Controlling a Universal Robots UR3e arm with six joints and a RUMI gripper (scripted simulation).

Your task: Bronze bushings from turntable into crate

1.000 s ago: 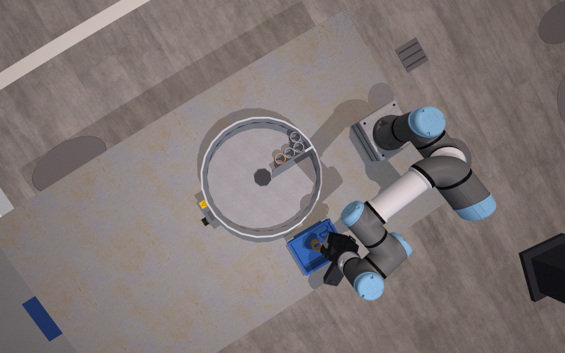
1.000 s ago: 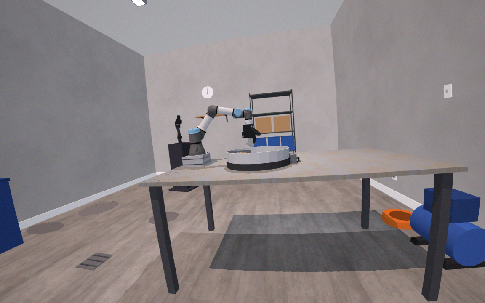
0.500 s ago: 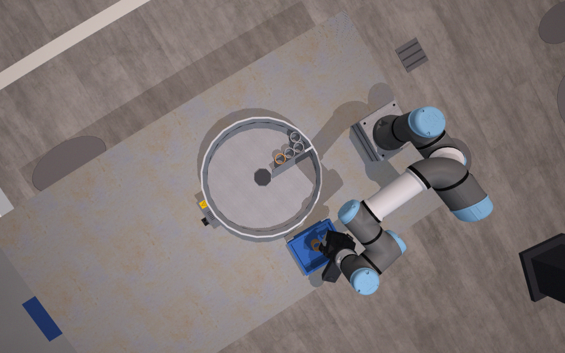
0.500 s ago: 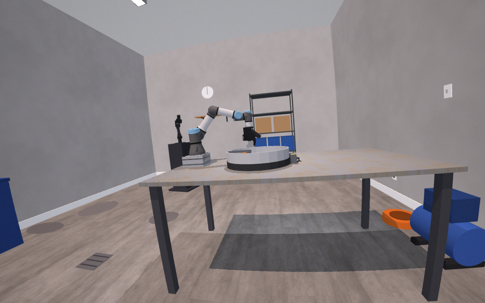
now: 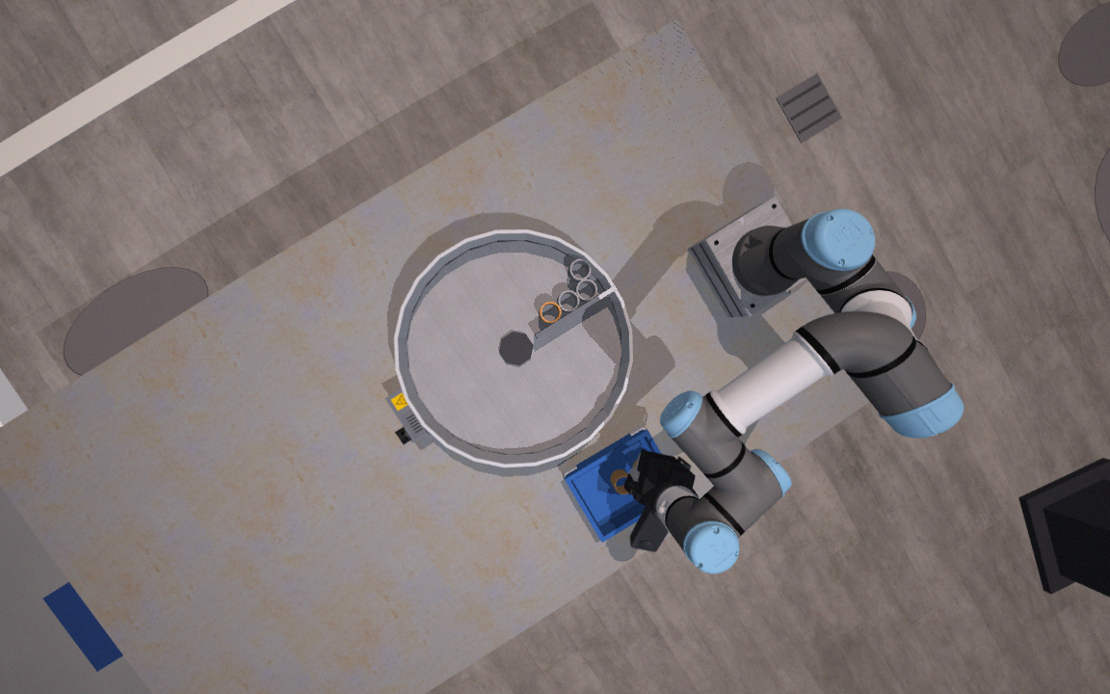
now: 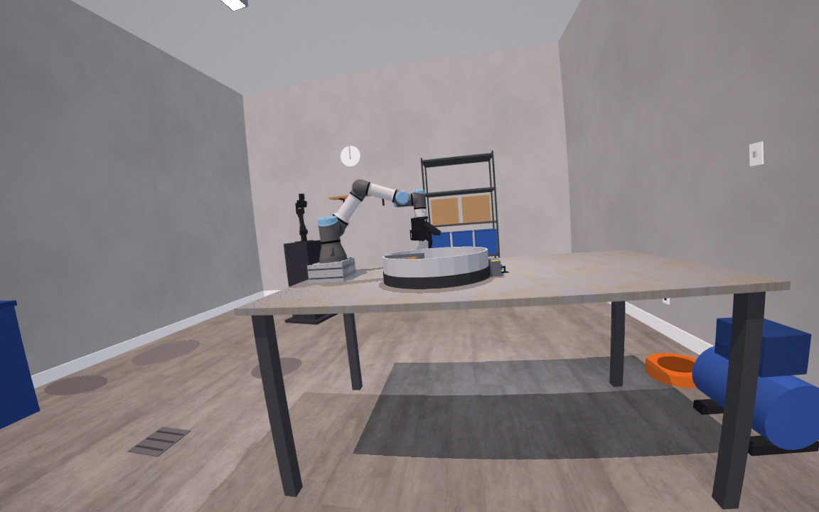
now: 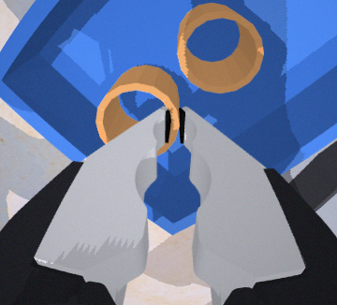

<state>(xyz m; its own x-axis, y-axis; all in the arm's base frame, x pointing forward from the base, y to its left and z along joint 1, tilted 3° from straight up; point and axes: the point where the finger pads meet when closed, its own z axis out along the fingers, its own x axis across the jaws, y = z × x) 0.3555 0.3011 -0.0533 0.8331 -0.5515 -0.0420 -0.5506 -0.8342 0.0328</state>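
The gripper [image 7: 173, 126] pinches a bronze bushing's [image 7: 123, 97] wall above the blue crate [image 7: 70, 38], where another bronze bushing [image 7: 220, 73] lies; no writing is legible.

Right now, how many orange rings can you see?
3. One orange ring sits on the turntable, one ring lies in the blue crate, one is pinched above it.

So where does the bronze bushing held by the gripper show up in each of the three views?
Top: bronze bushing over the blue crate, lower centre, partly under the gripper.
Exterior: not discernible; the turntable hides the crate, and the gripper is too small.
Wrist: centre left, its wall pinched between the fingertips, above the crate.
Shared landmark: the gripper.
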